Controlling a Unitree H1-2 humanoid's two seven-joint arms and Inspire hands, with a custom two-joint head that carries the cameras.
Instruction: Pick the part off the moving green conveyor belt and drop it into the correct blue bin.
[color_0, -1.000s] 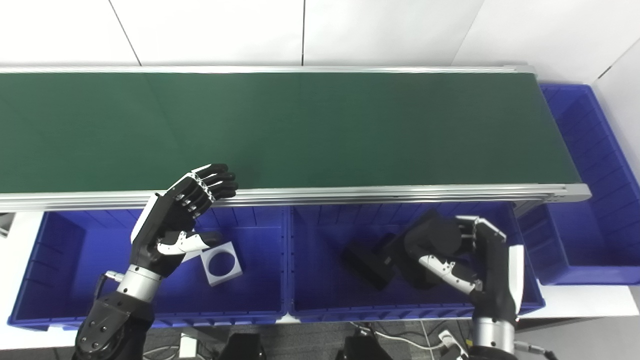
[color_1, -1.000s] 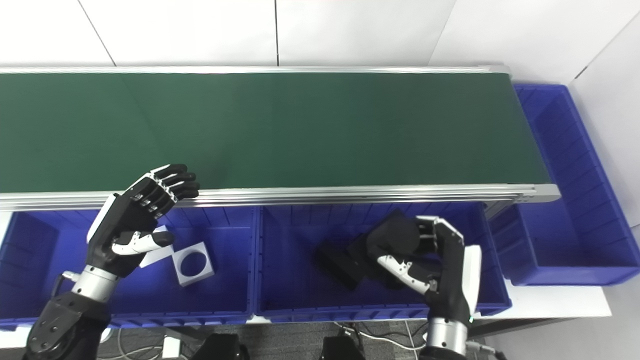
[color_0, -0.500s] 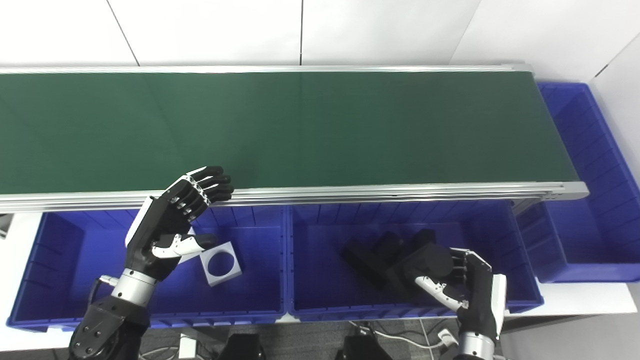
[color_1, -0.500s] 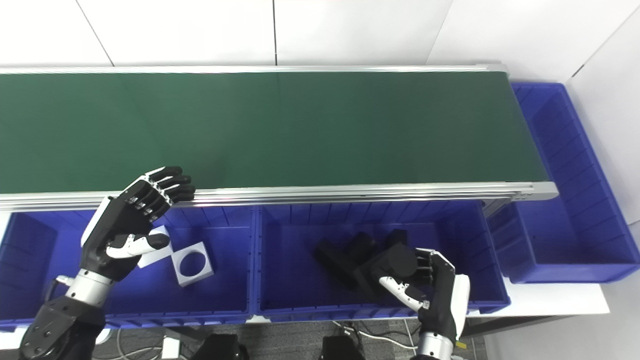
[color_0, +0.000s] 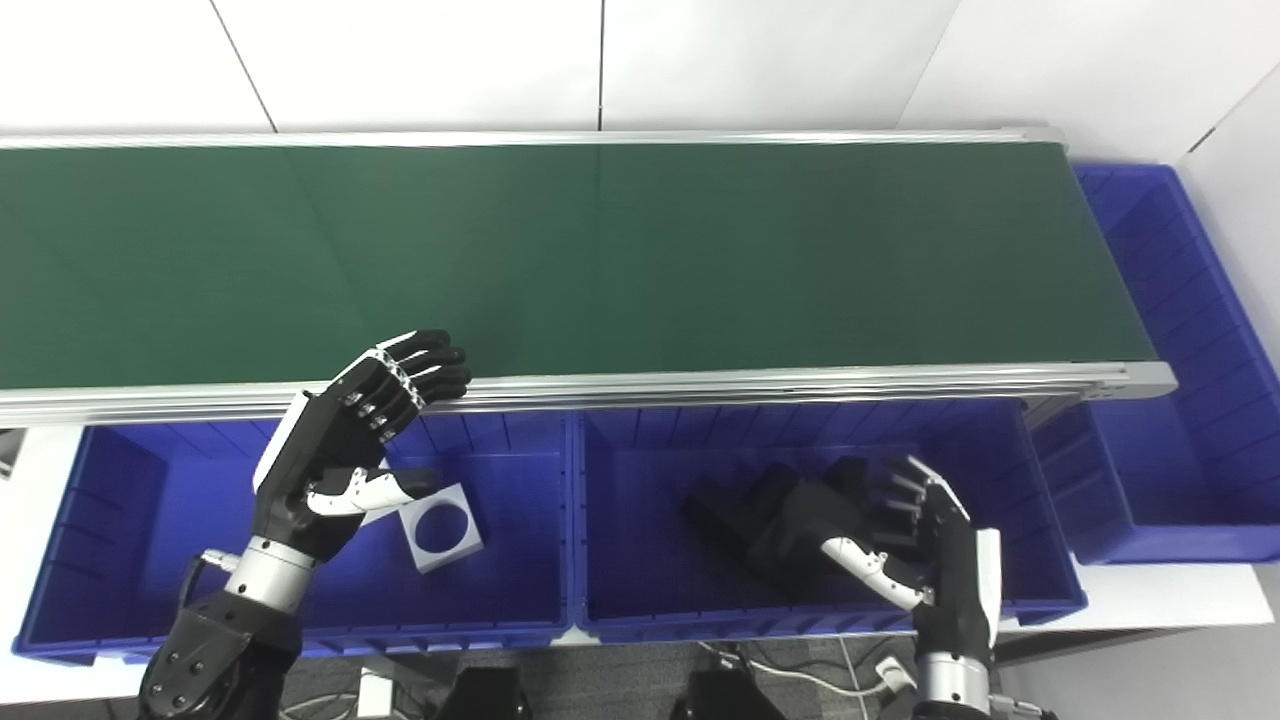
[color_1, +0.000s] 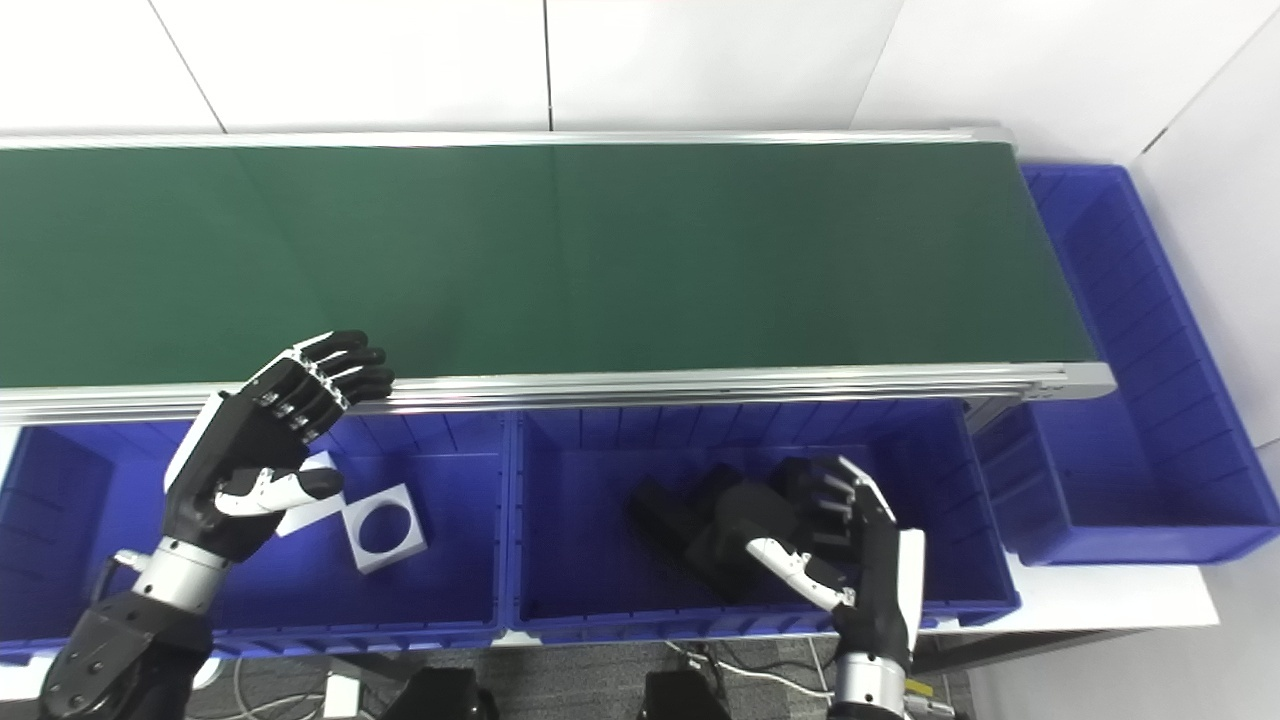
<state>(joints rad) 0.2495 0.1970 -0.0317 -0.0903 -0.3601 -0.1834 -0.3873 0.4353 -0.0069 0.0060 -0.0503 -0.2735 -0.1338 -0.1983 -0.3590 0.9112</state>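
1. From my remote seat the two head cams show nearly the same scene. The left eye view catches a sliver of something grey at the 9 o'clock edge, left of the left bin, that the right eye view doesn't have. The right eye view shows more white wall at 3 o'clock.

2. Left robot hand (color_0: 345, 450): fingers spread, nothing in it, fingertips up at the belt's near rail above the left blue bin (color_0: 120, 610).

3. Right robot hand (color_0: 925, 545): fingers fanned apart, not gripping anything, palm turned toward the black parts (color_0: 775, 515), low over the middle blue bin (color_0: 640, 615). I can't tell if the thumb touches the nearest part.

4. The task's part: the green conveyor belt (color_0: 600, 250) has nothing riding on it; the black parts sit in the middle bin at about 5 o'clock of the frame. They clump together, so I can't give a sure count; looks like at least two.

5. Counts: three blue bins, with the third blue bin (color_0: 1180, 520) at 3 o'clock wrapping round the belt's end. Two white parts in the left bin: a white square plate with a round hole (color_0: 440, 515) and a second white piece (color_1: 305, 505) mostly hidden behind the left thumb.

6. Surroundings: aluminium rails frame the belt, a white worktop (color_0: 1150, 605) shows under the bins' right corner, white panelled wall (color_0: 400, 60) at 12 o'clock, cables on grey floor (color_0: 800, 670) at 6 o'clock.
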